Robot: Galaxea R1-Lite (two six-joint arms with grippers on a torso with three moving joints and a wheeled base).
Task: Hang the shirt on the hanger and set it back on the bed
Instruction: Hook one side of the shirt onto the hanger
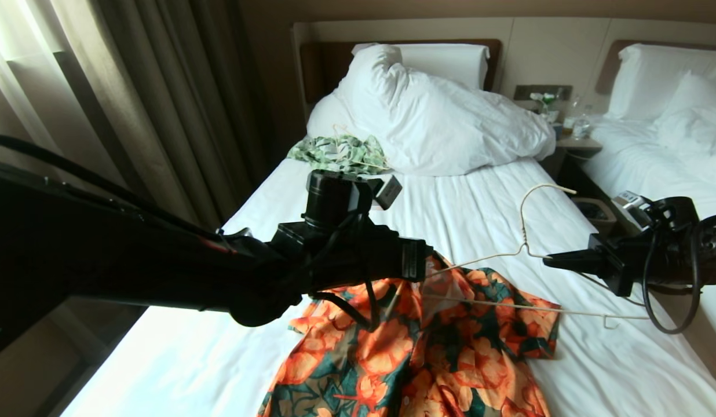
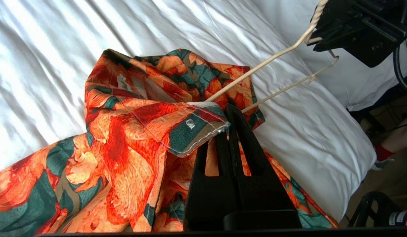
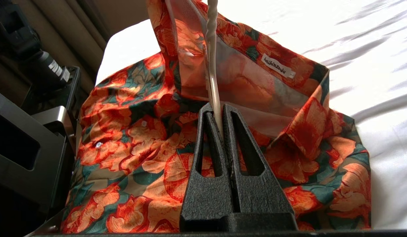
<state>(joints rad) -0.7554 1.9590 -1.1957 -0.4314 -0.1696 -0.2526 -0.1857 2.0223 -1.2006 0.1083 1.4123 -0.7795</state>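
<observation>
White-sheeted bed [image 1: 479,220], flowered shirt [image 1: 416,353] on its near end, hanger [image 1: 523,243] poking into the collar, left pincer [image 2: 228,113] pinching the shirt's placket, right pincer [image 3: 217,113] clamped on the hanger's wire

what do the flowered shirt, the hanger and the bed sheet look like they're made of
Shirt: thin woven printed fabric, probably light cotton or rayon; it drapes in soft folds, with stitched edges and light showing through the collar area.

Hanger: thin cream wire, likely metal with a matte coating or wrap; its neck is twisted like rope.

Bed sheet: smooth white woven cloth, faintly shiny, with fine creases.
</observation>
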